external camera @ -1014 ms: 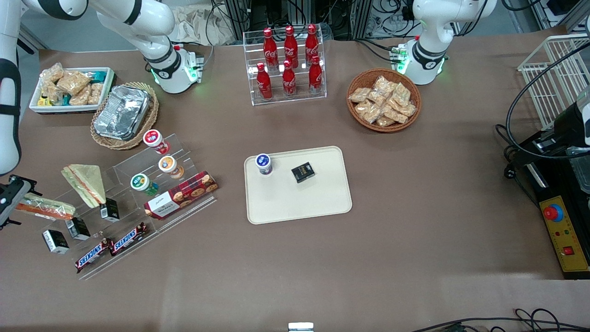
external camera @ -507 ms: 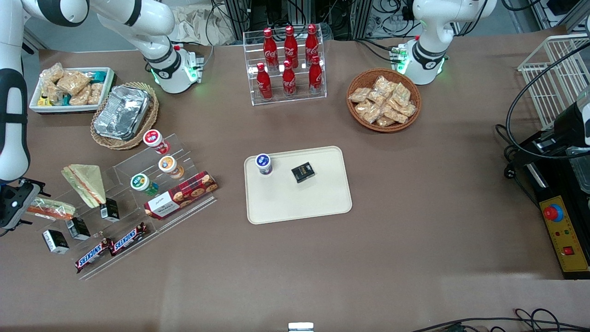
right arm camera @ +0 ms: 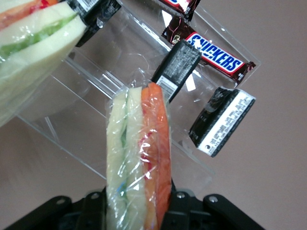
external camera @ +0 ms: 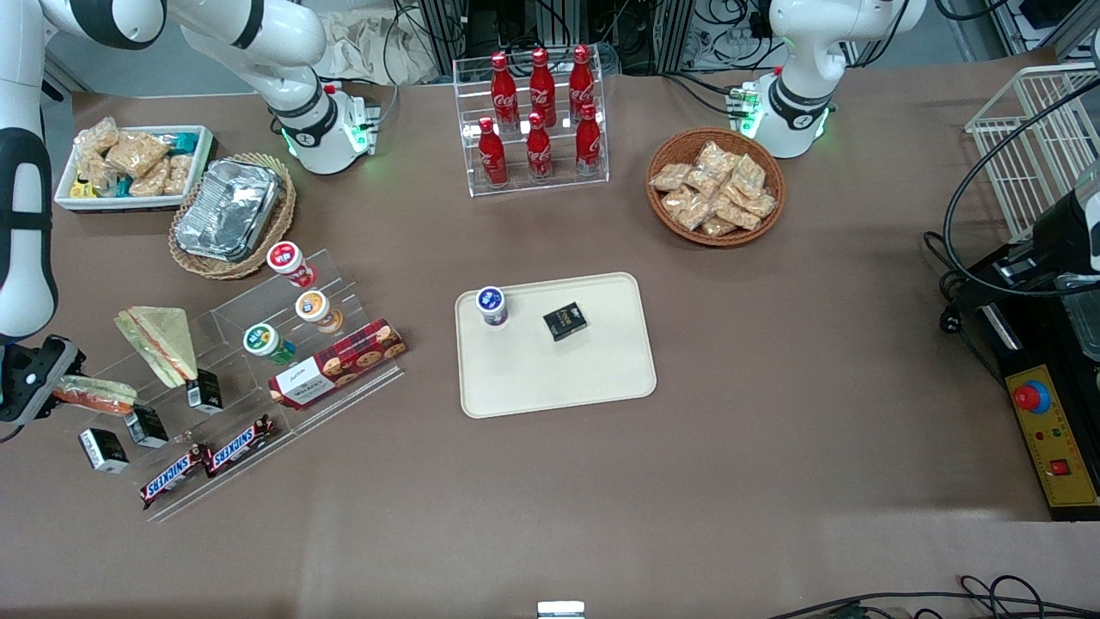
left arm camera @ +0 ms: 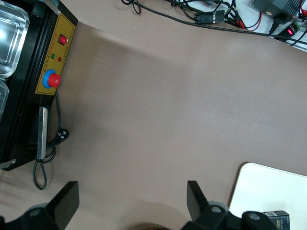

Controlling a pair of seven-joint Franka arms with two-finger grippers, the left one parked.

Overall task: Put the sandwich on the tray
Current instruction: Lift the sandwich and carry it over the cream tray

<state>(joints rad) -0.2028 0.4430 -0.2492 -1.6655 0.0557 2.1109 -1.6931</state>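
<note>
The gripper (external camera: 41, 389) squeezed one end of the sandwich (external camera: 96, 394), over the clear rack at the working arm's end. Its long side pointed toward three o'clock. The tray (external camera: 601, 387) lay well apart, that same way.

Clear-wrapped sandwich (right arm camera: 139, 158), pale bread, green lettuce, orange-red band along one edge, stands on edge between the gripper (external camera: 34, 383) jaws, at the tray's (external camera: 559, 378) nine o'clock, well apart; cream-beige tray lies flat mid-bench.

— What of the gripper (right arm camera: 136, 206) can't be made out?
— Its fingertips are hidden by the sandwich (right arm camera: 139, 158), whose lower end the picture's edge cuts off.
— And beside that sandwich?
— The other sandwich (right arm camera: 36, 52) is cropped too; only part shows.
</note>
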